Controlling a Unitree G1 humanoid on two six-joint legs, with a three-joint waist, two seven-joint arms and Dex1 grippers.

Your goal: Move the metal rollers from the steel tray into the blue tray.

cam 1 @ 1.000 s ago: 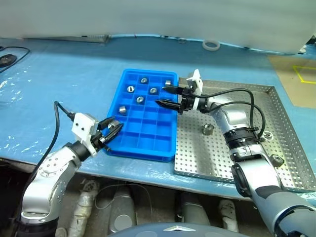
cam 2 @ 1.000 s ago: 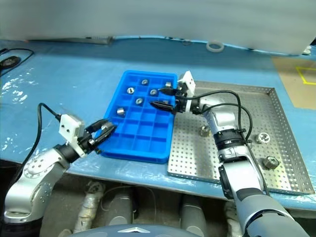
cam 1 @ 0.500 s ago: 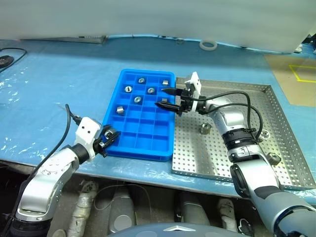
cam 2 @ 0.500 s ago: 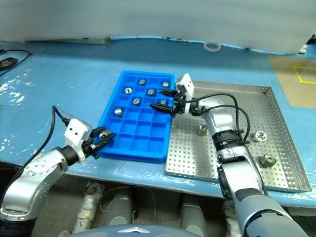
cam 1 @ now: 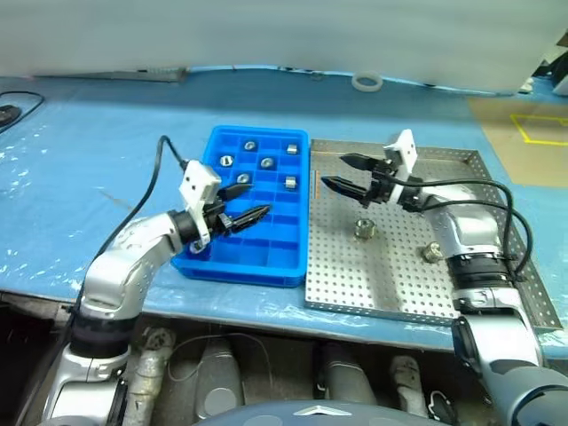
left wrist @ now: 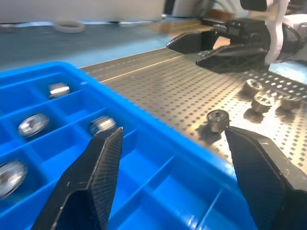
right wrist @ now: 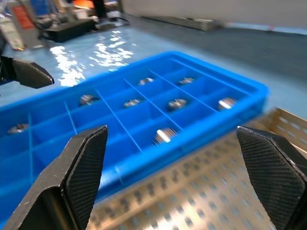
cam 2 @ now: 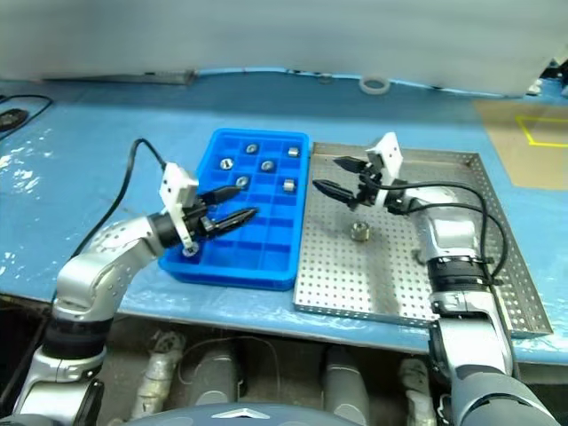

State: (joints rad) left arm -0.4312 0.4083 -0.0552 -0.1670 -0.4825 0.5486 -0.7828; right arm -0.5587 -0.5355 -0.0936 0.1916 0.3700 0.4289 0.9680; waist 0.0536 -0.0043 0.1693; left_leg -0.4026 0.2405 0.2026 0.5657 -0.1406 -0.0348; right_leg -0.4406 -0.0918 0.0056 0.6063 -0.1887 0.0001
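The blue tray (cam 1: 253,269) lies left of the steel tray (cam 1: 399,277), rim to rim. Several metal rollers (cam 1: 267,162) sit in the blue tray's far compartments. On the steel tray's perforated floor stand four more, one roller (cam 1: 363,229) near its middle and the others to its right. My left gripper (cam 1: 246,202) hovers open and empty over the blue tray's left-middle cells. My right gripper (cam 1: 335,170) hangs open and empty above the steel tray's far-left part, just beside the blue tray's edge. In the left wrist view a roller (left wrist: 217,117) stands ahead between my fingers.
A white tape ring (cam 1: 365,82) lies at the back of the blue-covered table. A brown patch with yellow tape (cam 1: 525,133) is at the far right. The table's front edge runs just below both trays.
My left gripper rose from the blue tray's near-left corner, swung right over its cells and opened. My right gripper moved right, off the blue tray to above the steel tray, still open.
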